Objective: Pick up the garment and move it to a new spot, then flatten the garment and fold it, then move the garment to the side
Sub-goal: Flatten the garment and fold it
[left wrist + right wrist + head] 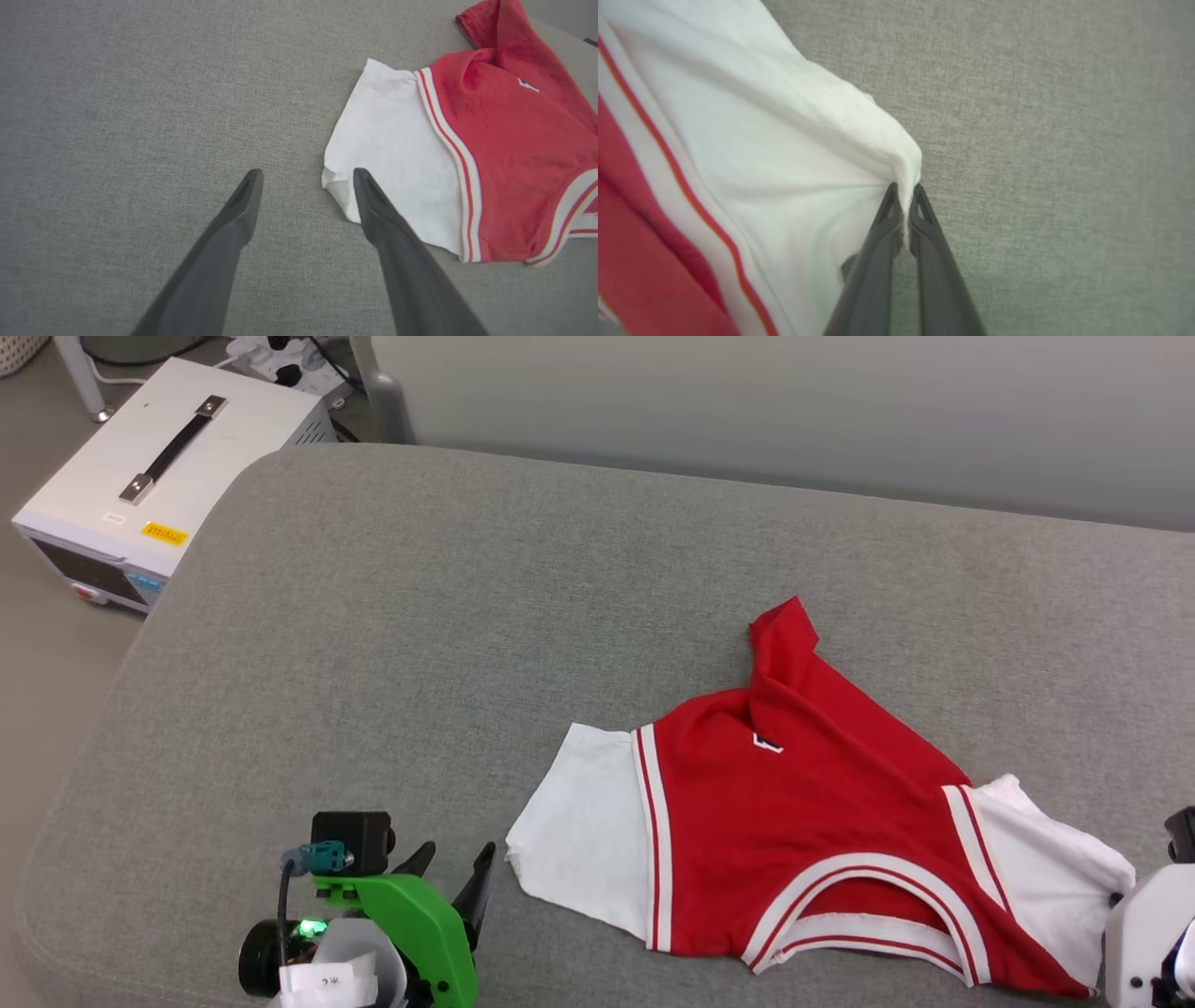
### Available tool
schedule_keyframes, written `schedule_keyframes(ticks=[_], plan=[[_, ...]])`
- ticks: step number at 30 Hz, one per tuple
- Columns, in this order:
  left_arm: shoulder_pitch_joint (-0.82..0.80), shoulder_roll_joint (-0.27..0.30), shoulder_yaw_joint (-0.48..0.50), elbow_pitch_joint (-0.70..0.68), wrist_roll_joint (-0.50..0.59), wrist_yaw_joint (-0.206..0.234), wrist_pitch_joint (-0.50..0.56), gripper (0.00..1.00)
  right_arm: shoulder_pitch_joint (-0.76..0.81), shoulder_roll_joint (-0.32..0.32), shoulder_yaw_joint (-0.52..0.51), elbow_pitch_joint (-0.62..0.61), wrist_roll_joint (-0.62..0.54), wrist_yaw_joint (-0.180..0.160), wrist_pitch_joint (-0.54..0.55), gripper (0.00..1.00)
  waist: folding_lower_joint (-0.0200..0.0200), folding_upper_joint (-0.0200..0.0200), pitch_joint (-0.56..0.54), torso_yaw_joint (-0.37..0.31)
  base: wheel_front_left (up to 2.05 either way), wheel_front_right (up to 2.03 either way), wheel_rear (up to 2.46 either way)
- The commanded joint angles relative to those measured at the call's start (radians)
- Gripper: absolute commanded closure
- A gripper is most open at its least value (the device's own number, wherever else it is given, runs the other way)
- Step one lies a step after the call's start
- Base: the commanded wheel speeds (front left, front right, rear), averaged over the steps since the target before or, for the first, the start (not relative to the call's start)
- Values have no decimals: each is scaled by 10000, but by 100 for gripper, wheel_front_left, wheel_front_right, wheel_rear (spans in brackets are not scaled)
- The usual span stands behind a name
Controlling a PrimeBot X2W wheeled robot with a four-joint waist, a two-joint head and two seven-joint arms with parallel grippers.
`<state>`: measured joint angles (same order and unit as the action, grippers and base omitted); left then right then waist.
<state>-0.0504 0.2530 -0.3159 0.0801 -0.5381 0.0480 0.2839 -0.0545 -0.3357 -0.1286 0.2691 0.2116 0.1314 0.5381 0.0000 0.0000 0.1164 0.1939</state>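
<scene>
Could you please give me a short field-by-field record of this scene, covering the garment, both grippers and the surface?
surface: grey cushion
garment: red T-shirt with white sleeves, lying rumpled on the cushion
left gripper: open, by one sleeve's edge, holding nothing
right gripper: shut on the other sleeve's edge
nearby: white box with black handle, off the cushion

- garment (803, 803): was soft knit cloth, matt; the striped trim looked ribbed.
- cushion (420, 616): was grey woven cloth, matt, with a coarse grain.
- case (103, 495): looked like smooth white painted metal with a slight sheen; strap handle (175, 448) was matt black with bright metal ends.
- left gripper (307, 173): fingers (224, 242) were dark, smooth and matt; bracket (411, 919) was green glossy plastic.
- right gripper (905, 187): fingers had the same dark matt finish.
</scene>
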Motion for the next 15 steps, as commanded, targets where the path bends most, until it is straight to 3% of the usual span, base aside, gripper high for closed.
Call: schedule_keyframes(ticks=[1, 10, 15], plan=[[105, 86, 11, -14, -94, 24, 62, 0, 421, 87, -156, -280, -136, -7, 61, 100, 0, 0, -295, -364, 0, 0, 0], [10, 293, -225, -61, -110, -60, 608, 0, 1253, 489, -430, -2235, -199, -7, 611, 100, 0, 0, -270, -1179, 0, 0, 0], [-497, 393, -630, 241, 74, -73, 1448, 0, 1175, 583, -300, -2777, -202, -7, 744, 100, 0, 0, 45, -1511, 0, 0, 0]])
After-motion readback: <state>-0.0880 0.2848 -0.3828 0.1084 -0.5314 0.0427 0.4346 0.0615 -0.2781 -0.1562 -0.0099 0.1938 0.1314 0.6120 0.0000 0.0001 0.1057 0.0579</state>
